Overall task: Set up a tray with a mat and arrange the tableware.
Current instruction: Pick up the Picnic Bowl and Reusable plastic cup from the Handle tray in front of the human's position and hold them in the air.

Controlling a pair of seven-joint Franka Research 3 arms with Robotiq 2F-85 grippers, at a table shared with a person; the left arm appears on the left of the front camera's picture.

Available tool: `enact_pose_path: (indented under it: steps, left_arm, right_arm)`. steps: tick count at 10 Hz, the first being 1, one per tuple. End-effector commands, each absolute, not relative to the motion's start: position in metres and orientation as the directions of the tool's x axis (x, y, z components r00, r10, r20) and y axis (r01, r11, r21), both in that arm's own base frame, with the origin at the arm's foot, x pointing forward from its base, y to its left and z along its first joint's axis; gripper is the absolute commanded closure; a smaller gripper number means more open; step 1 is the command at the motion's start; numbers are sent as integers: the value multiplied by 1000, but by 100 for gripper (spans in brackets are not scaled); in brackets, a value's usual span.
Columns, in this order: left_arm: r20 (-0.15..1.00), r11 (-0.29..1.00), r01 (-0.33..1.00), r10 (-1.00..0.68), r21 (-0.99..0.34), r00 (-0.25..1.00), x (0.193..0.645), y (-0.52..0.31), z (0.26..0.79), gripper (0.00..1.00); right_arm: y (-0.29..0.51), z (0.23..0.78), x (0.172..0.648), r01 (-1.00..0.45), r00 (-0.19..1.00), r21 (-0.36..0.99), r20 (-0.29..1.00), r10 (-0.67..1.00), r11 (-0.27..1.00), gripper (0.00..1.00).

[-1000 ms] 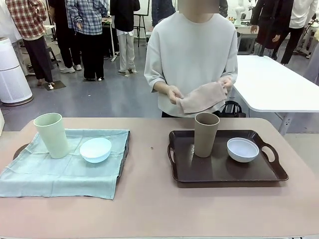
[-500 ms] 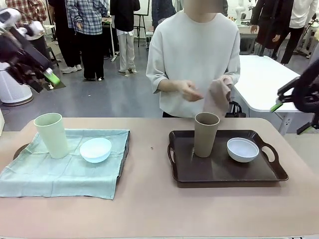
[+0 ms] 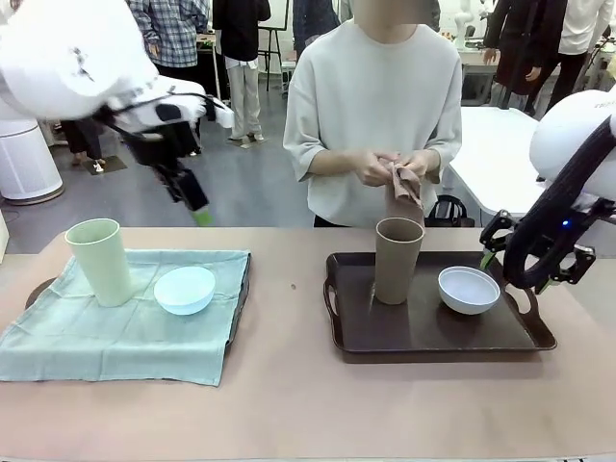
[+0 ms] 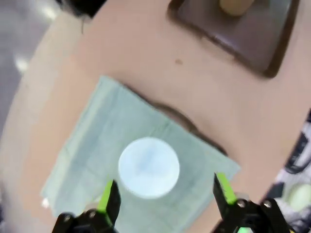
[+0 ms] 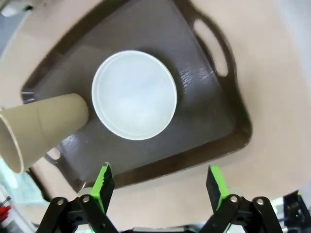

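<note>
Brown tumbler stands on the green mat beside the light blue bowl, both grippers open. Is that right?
Not quite. On the green mat beside the light blue bowl stands the pale green tumbler; the brown tumbler is on the dark tray, as the front view shows. The left gripper and right gripper are open.

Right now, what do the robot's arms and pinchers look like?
The left arm and right arm are big, rounded white shells. The left gripper and right gripper are black, each with two thin fingers tipped with bright green pads.
</note>
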State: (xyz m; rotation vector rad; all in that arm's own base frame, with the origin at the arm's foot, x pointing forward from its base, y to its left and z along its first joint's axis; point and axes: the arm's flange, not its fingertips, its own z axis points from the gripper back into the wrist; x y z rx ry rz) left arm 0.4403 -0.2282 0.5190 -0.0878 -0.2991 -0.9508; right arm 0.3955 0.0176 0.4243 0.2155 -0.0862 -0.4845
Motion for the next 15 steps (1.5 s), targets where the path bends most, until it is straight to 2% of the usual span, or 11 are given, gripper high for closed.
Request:
enact_pose_path:
  steps: [1, 3, 4, 11, 13, 15]
  left_arm:
    - [375, 527, 849, -795, 39, 477, 442, -245, 502, 0]
    - [207, 503, 842, -818, -195, 536, 435, -254, 502, 0]
    - [325, 544, 839, -798, 24, 508, 434, -263, 501, 0]
    - [325, 534, 845, -801, 8, 503, 437, -265, 504, 0]
    - [375, 308, 948, -891, 84, 256, 470, -306, 513, 0]
    - [392, 180, 978, -911, 109, 125, 487, -334, 502, 0]
  right_arm:
    - [19, 425, 401, 465, 873, 228, 40, -486, 855, 2]
    - [8, 429, 401, 446, 885, 274, 10, -466, 852, 2]
    - [15, 421, 399, 453, 882, 233, 28, -471, 861, 2]
    - [15, 424, 399, 446, 885, 252, 22, -466, 859, 2]
    - [37, 430, 430, 408, 906, 107, 76, -417, 906, 2]
    - [41, 435, 440, 364, 925, 42, 103, -366, 931, 2]
